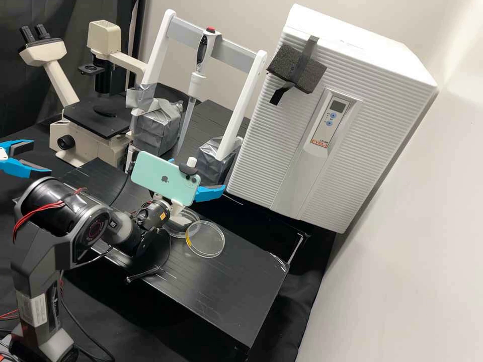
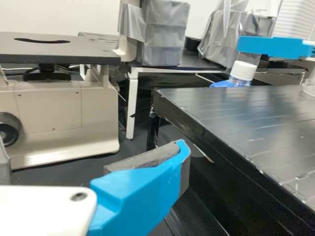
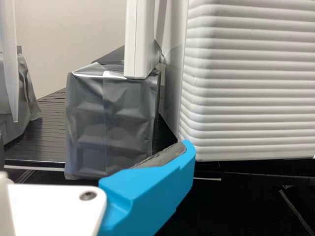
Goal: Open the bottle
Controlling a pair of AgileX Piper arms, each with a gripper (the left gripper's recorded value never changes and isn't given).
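Observation:
The bottle [image 2: 239,74] has a white cap [image 1: 191,162] and a blue label. It stands upright behind the raised black platform [image 1: 236,281], mostly hidden in the high view behind a mint-green phone [image 1: 163,177] mounted on the right arm. One blue finger [image 1: 211,191] of the right gripper sticks out beside the phone. In the left wrist view this finger [image 2: 275,46] lies level just above the cap; I cannot tell if it touches. My left gripper [image 1: 36,158] is open and empty at the far left, well away from the bottle, with its own finger [image 2: 142,191] below the platform edge.
Two clear petri dishes [image 1: 205,239] lie on the platform by the right wrist. A microscope [image 1: 85,125] stands at the back left. A pipette [image 1: 193,95] hangs from a white frame with grey taped feet [image 3: 113,128]. A large white ribbed appliance [image 1: 332,115] stands to the right.

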